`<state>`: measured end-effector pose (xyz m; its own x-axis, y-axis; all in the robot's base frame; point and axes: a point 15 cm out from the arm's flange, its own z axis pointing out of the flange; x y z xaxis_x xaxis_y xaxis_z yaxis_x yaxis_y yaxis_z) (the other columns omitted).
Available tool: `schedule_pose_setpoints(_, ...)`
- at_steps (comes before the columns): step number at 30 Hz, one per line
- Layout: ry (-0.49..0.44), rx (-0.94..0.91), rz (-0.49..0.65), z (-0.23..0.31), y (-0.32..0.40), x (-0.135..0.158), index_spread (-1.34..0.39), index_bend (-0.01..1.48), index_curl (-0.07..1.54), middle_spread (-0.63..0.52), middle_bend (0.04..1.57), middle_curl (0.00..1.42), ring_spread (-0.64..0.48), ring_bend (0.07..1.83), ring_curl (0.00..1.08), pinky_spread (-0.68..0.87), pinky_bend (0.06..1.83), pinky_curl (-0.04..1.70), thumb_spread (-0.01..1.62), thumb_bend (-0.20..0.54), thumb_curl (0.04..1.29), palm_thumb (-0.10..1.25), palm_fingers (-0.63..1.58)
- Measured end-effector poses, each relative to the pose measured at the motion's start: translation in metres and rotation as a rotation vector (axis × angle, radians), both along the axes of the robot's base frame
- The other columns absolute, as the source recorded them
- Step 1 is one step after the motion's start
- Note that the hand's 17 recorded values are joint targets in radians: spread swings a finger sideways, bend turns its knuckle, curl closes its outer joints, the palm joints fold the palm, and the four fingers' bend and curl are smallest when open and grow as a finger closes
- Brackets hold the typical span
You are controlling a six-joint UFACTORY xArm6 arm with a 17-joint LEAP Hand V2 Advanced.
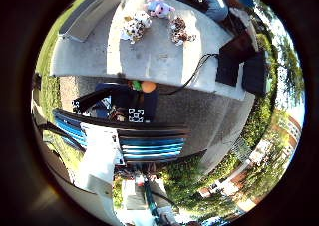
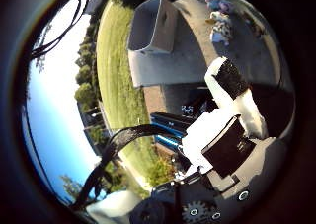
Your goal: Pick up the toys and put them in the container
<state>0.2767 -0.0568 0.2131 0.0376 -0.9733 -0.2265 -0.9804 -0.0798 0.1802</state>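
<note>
Three plush toys lie close together on a grey slab (image 1: 159, 57) far below the palm: a lavender and pink one (image 1: 159, 7), a spotted white one (image 1: 135, 28) and a brown one (image 1: 180, 31). A pale grey container (image 2: 153, 27) stands on the same slab, a little away from the toys, and it also shows in the little finger side view (image 1: 90, 12). In the thumb side view my hand (image 2: 232, 101) shows white and black fingers that look straight and hold nothing. The hand is high above the slab, away from the toys.
Black boxes (image 1: 244, 65) stand at one edge of the slab. Blue and white robot parts (image 1: 125, 141) and a small orange ball (image 1: 148, 87) are under the palm. A lawn (image 2: 118, 76) borders the slab beside the container.
</note>
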Motion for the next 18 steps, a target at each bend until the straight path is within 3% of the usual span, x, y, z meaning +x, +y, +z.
schedule_pose_setpoints(18, 0.014, -0.042, -0.01, 0.011, -0.012, 0.099, -0.15, 0.24, 0.4, 0.02, 0.17, 0.33, 0.28, 0.19, 0.29, 0.42, 0.19, 0.24, 1.33, -0.016, 0.37, 0.81, 0.26)
